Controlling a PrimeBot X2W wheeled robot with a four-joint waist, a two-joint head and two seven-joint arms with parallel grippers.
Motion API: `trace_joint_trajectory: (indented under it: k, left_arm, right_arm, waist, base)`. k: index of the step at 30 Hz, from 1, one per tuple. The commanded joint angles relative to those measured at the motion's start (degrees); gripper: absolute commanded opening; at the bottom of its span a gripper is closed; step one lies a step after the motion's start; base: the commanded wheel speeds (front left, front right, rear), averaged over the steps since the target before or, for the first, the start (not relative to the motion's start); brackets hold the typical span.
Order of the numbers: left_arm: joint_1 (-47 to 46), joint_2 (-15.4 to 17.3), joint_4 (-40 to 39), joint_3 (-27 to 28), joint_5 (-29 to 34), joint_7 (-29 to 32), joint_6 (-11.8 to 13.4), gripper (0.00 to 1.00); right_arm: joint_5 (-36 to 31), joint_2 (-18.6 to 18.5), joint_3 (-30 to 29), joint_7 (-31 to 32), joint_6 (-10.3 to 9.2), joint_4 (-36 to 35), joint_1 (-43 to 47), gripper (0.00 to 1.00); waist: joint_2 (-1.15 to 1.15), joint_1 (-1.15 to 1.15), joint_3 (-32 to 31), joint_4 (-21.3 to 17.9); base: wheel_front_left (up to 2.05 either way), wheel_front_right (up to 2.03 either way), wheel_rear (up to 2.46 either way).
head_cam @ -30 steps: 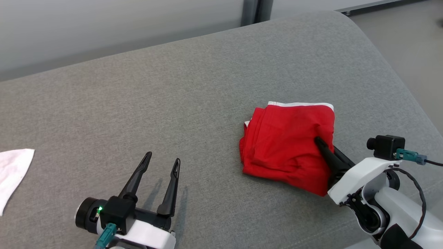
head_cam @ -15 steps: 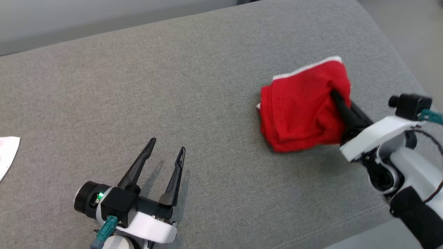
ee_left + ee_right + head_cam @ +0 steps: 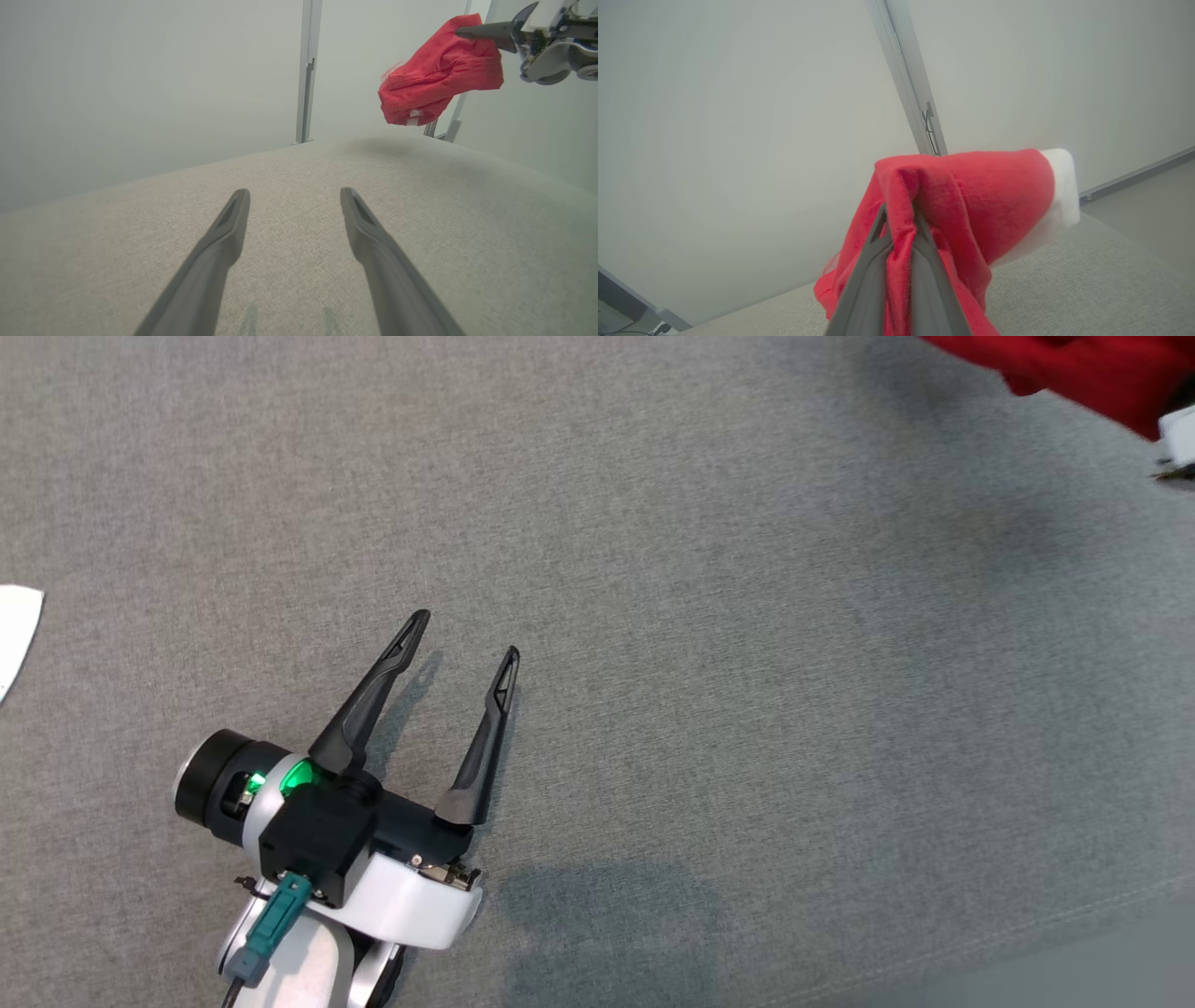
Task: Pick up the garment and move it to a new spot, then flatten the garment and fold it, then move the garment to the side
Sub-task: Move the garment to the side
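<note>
Cloth is held up high here. The red garment [image 3: 434,79] is pinched in the air by the right gripper [image 3: 901,219]. Its two dark fingers are pressed tight together, and a fold of the red cloth is caught between them. The rest of the garment is seen hanging down in a loose bunch, with a white band [image 3: 1059,186] along one edge. It is held well above the grey cushion [image 3: 747,709] and is not touching it. A bit of the red is seen at the top right corner of the head view.

The left gripper [image 3: 467,635] is spread wide open, and nothing is held in it. It is set low over the cushion, well apart from the garment.

A white cloth [image 3: 14,625] is seen lying at the far left edge of the cushion. A grey metal post [image 3: 306,70] is seen standing behind the cushion, against a pale wall.
</note>
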Motion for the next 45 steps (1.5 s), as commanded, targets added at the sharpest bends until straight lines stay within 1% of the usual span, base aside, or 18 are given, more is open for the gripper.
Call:
trace_joint_trajectory:
  k: [1,4,7,8,15,20,27,31,37,38,39,40,45]
  left_arm:
    - [-1.7,0.3,-2.1,1.0,0.7,0.5,-0.2,1.0]
    - [-2.1,0.8,-3.0,0.6,1.1,1.2,-0.3,1.0]
    - [-2.3,1.4,-3.8,0.5,1.4,1.6,-0.4,1.0]
    - [-2.3,1.4,-3.8,0.5,1.4,1.6,-0.4,1.0]
    - [-2.3,2.8,-5.1,0.3,1.8,2.9,-0.4,1.0]
    - [-2.5,3.5,-5.8,-0.4,1.8,3.8,-0.7,1.0]
    - [-2.4,4.2,-6.4,-0.9,1.8,4.5,-0.7,1.0]
    - [-2.5,4.4,-6.4,-1.4,1.8,4.7,-0.7,1.0]
    - [-2.6,4.3,-6.1,-1.9,1.6,4.5,-0.6,1.0]
    - [-2.6,4.3,-6.0,-2.0,1.5,4.5,-0.6,1.0]
    - [-2.7,4.2,-5.9,-2.1,1.5,4.4,-0.5,1.0]
    - [-2.8,4.2,-5.8,-2.1,1.4,4.3,-0.4,1.0]
    - [-2.7,3.8,-4.8,-2.1,0.9,3.6,0.2,1.0]
  right_arm:
    - [-0.5,-1.6,-1.7,-0.8,0.25,0.0,-0.4,0.0]
    - [-1.7,-2.4,-6.5,-0.8,0.25,1.5,-1.0,0.0]
    - [-4.3,-2.3,-11.7,-0.8,0.25,2.5,0.1,0.0]
    - [-4.3,-2.3,-11.7,-0.8,0.25,2.5,0.1,0.0]
    - [-12.8,0.7,-24.8,-0.8,0.25,3.7,5.3,0.0]
    - [-18.7,3.6,-32.1,-0.8,0.25,7.8,9.6,0.0]
    - [-21.9,7.1,-37.4,-0.8,0.25,14.5,11.1,0.0]
    - [-23.9,7.7,-40.1,-0.8,0.25,18.4,10.1,0.0]
    - [-26.4,8.8,-41.5,-0.8,0.25,21.2,8.5,0.0]
    - [-26.7,8.8,-41.8,-0.8,0.25,21.6,8.3,0.25]
    - [-27.0,8.8,-42.0,-0.8,0.25,21.9,8.1,0.67]
    - [-27.4,8.7,-42.3,-0.8,0.25,22.1,8.0,1.0]
    - [-30.4,8.2,-44.2,-0.8,0.25,22.0,8.6,1.0]
  waist:
    - [0.0,0.0,2.8,1.9]
    - [0.0,0.0,4.9,2.7]
    - [0.0,0.0,6.3,3.0]
    - [0.0,0.0,6.3,3.0]
    - [0.0,0.0,7.7,1.7]
    - [0.0,0.0,7.9,0.7]
    - [0.0,0.0,8.0,-0.2]
    - [0.0,0.0,7.8,-0.3]
    - [0.0,0.0,7.3,-0.1]
    - [0.0,0.0,7.2,0.0]
    - [0.0,0.0,7.1,0.1]
    - [0.0,0.0,6.9,0.2]
    - [0.0,0.0,5.7,0.3]
  base:
    - [0.0,0.0,0.0]
    - [0.0,0.0,0.0]
    - [0.0,0.0,0.0]
    - [0.0,0.0,0.0]
    - [0.0,0.0,0.0]
    - [0.0,0.0,0.0]
    - [0.0,0.0,0.0]
    - [0.0,0.0,0.0]
    - [0.0,0.0,0.0]
    - [0.0,0.0,0.0]
    - [0.0,0.0,0.0]
    - [0.0,0.0,0.0]
    - [0.0,0.0,0.0]
